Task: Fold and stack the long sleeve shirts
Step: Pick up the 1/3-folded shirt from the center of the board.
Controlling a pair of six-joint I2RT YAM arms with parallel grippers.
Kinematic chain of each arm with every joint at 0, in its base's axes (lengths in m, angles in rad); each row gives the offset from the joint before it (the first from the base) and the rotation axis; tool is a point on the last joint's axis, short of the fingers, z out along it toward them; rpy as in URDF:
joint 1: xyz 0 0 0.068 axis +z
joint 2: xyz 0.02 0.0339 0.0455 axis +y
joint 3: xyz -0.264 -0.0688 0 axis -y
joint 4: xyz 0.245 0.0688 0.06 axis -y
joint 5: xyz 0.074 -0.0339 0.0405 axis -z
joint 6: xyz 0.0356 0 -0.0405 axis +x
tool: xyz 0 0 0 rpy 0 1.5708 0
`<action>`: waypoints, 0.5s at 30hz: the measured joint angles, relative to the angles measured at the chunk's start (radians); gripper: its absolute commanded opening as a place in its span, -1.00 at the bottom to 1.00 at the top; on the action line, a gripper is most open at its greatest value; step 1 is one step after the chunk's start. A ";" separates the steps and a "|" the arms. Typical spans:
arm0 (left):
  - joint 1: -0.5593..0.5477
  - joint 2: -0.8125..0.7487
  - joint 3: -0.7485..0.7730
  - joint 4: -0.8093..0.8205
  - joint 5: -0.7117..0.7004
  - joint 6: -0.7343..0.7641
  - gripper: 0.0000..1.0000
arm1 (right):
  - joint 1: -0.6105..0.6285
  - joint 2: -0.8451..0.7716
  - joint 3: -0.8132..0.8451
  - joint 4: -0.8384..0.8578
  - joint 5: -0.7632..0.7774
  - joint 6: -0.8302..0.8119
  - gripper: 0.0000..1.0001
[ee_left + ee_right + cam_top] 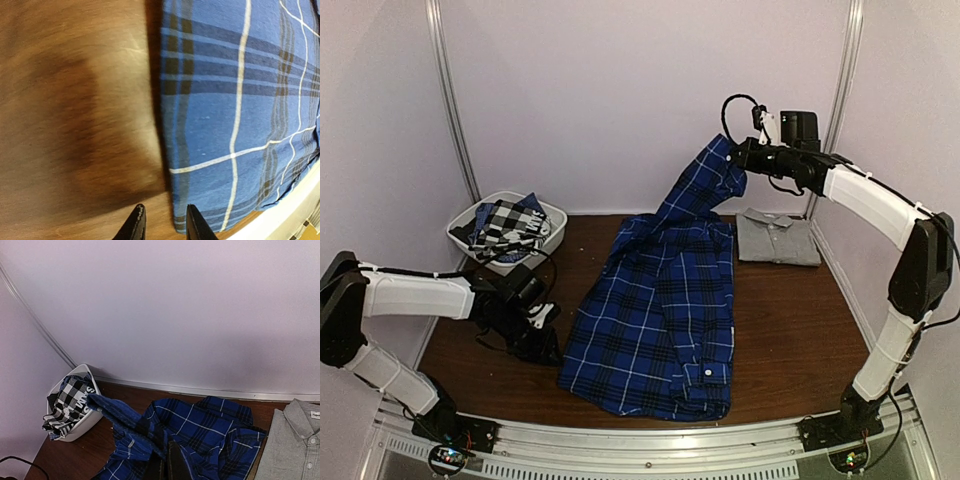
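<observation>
Holding an upper part of the blue plaid shirt (pixel 660 320) aloft in the right gripper (pixel 744 157), sleeve or shoulder, hard to tell which, with the jaws clamped on the cloth; probably to draw that part up and over for a fold, with the rest spread down the middle of the table (pixel 800 320) and the hem near the front edge. Poised low with the left gripper (pixel 165 227) just beside the shirt's left edge, jaws a little apart and closed on nothing, one fingertip at the cloth border in the wrist view; seemingly set there to catch or pin that side once the fold is made. Lying folded, collar up, at the far right of the table: the grey shirt (pixel 778 238), likely the base of the stack, just beside the plaid shirt's upper part. Bunched in the white basket (pixel 555 215) at the far left: the black-and-white check shirt (pixel 505 225), presumably kept there until its turn. Counting up: more than three shirts, one folded, one in hand, the rest unfolded in the basket; one basket; two grippers, one gripping, one free.
</observation>
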 measured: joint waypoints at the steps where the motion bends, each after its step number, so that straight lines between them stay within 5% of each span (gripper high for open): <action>1: -0.010 0.001 0.000 0.005 0.002 -0.009 -0.42 | 0.000 0.001 0.008 -0.003 -0.003 0.000 -0.97; 7: -0.054 0.037 0.000 0.033 0.000 -0.050 -0.52 | 0.000 0.011 0.044 -0.008 -0.018 0.000 -0.95; 15: -0.071 0.060 0.015 0.032 -0.053 -0.075 -0.99 | 0.000 0.011 0.050 -0.017 -0.039 0.000 -0.92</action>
